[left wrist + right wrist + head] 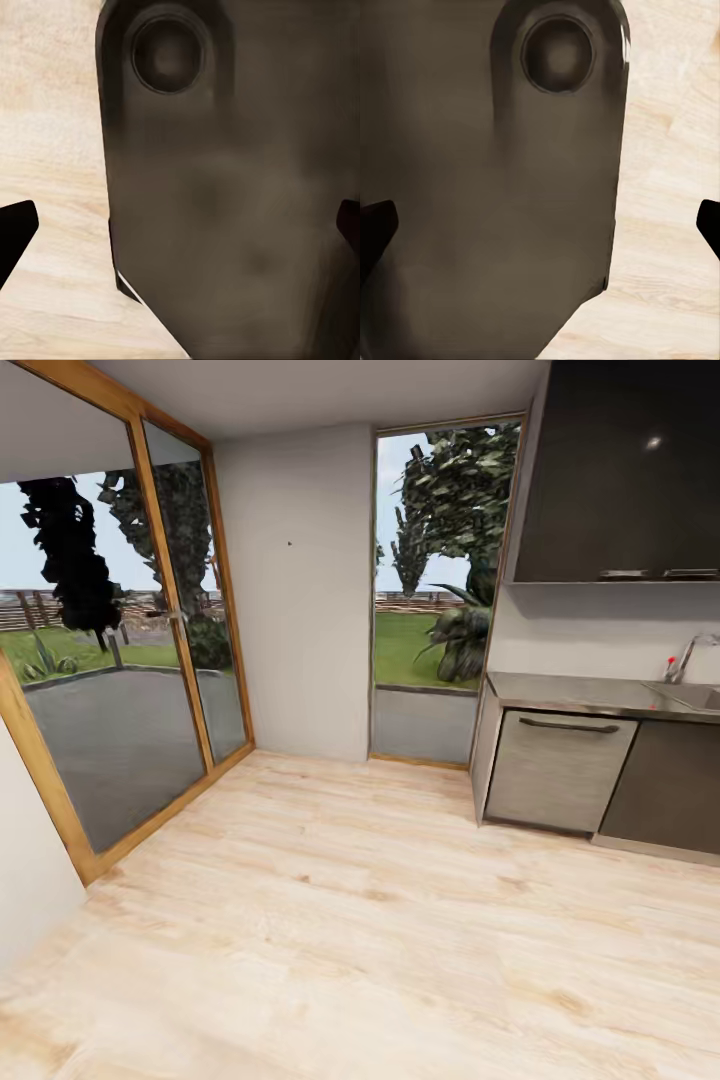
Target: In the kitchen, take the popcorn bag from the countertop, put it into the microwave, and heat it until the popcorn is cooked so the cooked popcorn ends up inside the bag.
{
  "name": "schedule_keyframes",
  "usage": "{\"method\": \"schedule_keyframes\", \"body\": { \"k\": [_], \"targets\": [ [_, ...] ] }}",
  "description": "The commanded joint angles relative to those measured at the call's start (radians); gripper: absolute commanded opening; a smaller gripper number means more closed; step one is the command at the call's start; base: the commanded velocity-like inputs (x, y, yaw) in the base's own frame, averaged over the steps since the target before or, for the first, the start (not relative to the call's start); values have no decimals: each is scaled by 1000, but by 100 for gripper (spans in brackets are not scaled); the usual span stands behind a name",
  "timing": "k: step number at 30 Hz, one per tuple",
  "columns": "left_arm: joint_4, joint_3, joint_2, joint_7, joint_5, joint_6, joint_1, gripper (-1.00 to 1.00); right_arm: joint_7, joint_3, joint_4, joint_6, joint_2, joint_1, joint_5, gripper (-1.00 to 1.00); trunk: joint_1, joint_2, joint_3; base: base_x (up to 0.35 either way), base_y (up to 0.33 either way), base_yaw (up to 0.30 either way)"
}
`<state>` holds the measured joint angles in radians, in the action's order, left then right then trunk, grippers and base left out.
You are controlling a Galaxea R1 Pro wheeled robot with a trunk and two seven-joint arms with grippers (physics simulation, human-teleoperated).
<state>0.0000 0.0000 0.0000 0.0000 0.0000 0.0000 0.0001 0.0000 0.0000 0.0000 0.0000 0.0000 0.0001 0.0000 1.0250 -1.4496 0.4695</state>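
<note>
Looking across a corner of the kitchen, the head view takes in one light plank floor (350, 920), one big wood-framed glass door (120, 650) at the left, and one tall narrow window (440, 560) in the pale wall (295, 590). At the right runs one grey worktop (575, 693), its long axis stretching away toward the right edge of the picture. One sink (690, 695) is set into it, with one tap (685, 655) standing behind. Under the worktop sit two fronts: a pale panel with a dark bar handle (555, 770) and a darker door (665, 785) beside it. One dark wall cabinet (625, 470) hangs above.

In the left wrist view, the left claw (180, 225) has two dark fingertips (16, 229) at opposite edges of the picture, spread wide and gripping nothing. Between them, close in front, is a blurred dark-brown rounded body with one circular recess (169, 56), probably part of the robot itself. Plank floor lies beyond it.

The right claw (540, 225) is likewise released, its two tips (375, 225) far apart, facing a similar dark shape with one round recess (559, 56), floor alongside.
</note>
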Motion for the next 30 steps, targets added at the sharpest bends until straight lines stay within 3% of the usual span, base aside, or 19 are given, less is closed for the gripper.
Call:
{"method": "schedule_keyframes", "body": {
  "k": [1, 11, 19, 25, 30],
  "targets": [
    [-6, 3, 6, 0, 4, -6, -2, 100, -2, 6, 2, -6, 1, -2, 6, 100, 0, 0, 0, 0, 0, 0],
    [-39, 7, -2, 0, 14, -6, -2, 100, -2, 5, 2, -7, 0, -2, 9, 100, 0, 0, 0, 0, 0, 0],
    [-40, 8, -2, 1, 26, -6, -2, 100, -2, 1, 2, -50, -2, -2, -2, 100, 0, 0, 0, 0, 0, -14],
    [-40, 9, -2, 3, 26, -7, -2, 100, -2, -4, 2, -80, -4, -2, -9, 100, 0, 0, 0, 0, 0, -207],
    [-38, 10, -2, 4, 27, -67, -2, 100, -2, -5, 2, -81, -5, -2, -9, 100, 0, 0, 0, 0, 0, -243]
  ]
}}
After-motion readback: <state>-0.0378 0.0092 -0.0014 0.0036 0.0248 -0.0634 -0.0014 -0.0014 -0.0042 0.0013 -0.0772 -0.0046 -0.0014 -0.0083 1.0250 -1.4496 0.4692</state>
